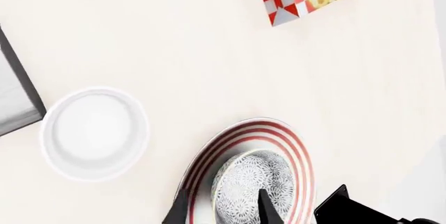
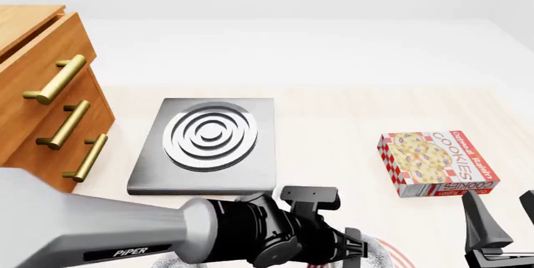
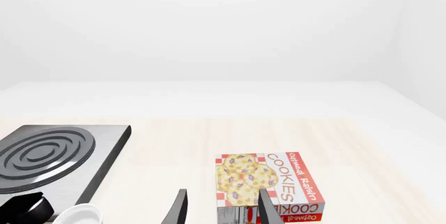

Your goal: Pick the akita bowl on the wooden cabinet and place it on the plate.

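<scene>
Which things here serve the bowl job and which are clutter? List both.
Job: akita bowl, plate, wooden cabinet, left gripper.
Clutter: stove plate, cookie box, white cup.

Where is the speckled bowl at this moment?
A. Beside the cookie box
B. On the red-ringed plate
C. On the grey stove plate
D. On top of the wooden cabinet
B: the left wrist view shows the bowl sitting inside the plate, with the left gripper fingers on either side of it.
</scene>
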Robot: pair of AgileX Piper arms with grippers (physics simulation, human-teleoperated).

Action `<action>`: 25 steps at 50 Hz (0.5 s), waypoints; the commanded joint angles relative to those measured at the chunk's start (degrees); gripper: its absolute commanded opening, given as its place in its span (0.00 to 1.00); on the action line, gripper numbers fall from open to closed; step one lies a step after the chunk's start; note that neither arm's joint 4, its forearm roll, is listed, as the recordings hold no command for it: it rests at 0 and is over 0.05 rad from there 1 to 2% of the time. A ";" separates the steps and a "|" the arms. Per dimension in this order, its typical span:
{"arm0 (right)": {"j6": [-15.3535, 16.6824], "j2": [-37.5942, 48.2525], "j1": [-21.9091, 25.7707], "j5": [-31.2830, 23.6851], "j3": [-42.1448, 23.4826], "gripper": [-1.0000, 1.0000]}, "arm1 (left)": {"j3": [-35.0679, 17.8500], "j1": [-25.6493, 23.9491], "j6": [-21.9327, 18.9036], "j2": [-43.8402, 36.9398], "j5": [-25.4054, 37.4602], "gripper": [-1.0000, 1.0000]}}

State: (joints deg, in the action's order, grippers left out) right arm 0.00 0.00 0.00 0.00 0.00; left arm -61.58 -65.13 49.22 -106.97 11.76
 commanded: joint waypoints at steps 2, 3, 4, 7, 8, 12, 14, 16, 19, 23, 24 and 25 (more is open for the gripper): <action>0.00 0.00 0.00 0.00 0.00 1.00 | -0.03 -1.35 0.36 0.05 -0.24 1.00; 0.00 0.00 0.00 0.00 0.00 1.00 | -0.05 -1.64 0.50 0.13 -0.23 1.00; 0.00 0.00 0.00 0.00 0.00 1.00 | -0.09 -1.69 0.44 0.15 -0.21 1.00; 0.00 0.00 0.00 0.00 0.00 1.00 | -0.05 -1.86 0.40 0.23 -0.15 1.00; 0.00 0.00 0.00 0.00 0.00 1.00 | -0.08 -1.95 0.39 0.29 -0.08 1.00; 0.00 0.00 0.00 0.00 0.00 1.00 | -0.40 -2.11 0.01 1.04 0.79 1.00; 0.00 0.00 0.00 0.00 0.00 1.00 | -0.46 -2.10 -0.21 1.63 1.25 1.00; 0.00 0.00 0.00 0.00 0.00 1.00 | -0.34 -1.95 -0.53 2.37 1.70 1.00; 0.00 0.00 0.00 0.00 0.00 1.00 | -0.14 -1.71 -0.89 3.29 2.30 1.00; 0.00 0.00 0.00 0.00 0.00 1.00 | 0.03 -0.12 -2.40 5.50 3.90 1.00; 0.00 0.00 0.00 0.00 0.00 1.00 | 0.12 0.34 -2.88 6.48 4.46 1.00; 0.00 0.00 0.00 0.00 0.00 1.00 | 0.17 0.76 -3.37 7.15 4.95 1.00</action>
State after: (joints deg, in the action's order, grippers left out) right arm 0.00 0.00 0.00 0.00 0.00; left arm -61.68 -66.12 48.04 -103.76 14.02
